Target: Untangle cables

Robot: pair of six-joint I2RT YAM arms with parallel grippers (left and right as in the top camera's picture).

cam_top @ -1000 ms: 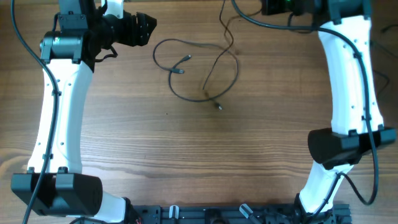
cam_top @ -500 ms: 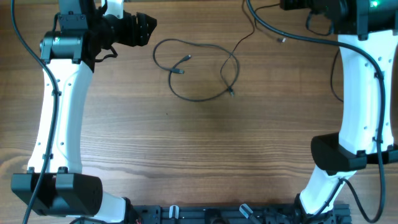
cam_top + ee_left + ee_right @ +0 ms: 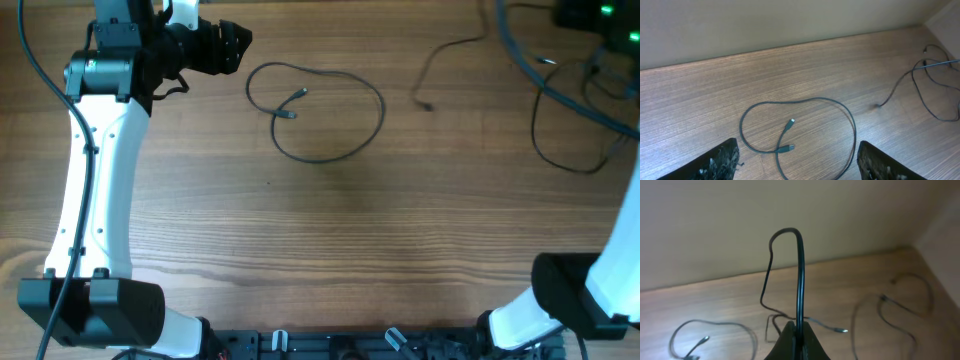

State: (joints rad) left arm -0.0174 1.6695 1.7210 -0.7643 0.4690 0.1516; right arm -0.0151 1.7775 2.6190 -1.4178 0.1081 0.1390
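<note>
Item 1, looped thin black cable with grey plug ends (image 3: pixel 320 160): flat on the brown wooden table (image 3: pixel 300 250), long axis left-right, directly ahead of the left gripper (image 3: pixel 797 150), whose fingers are spread and empty. Left arm nearer.
Item 2, second thin black strand (image 3: pixel 799 280): well apart rightward, pinched in the right gripper (image 3: pixel 796 330).
</note>
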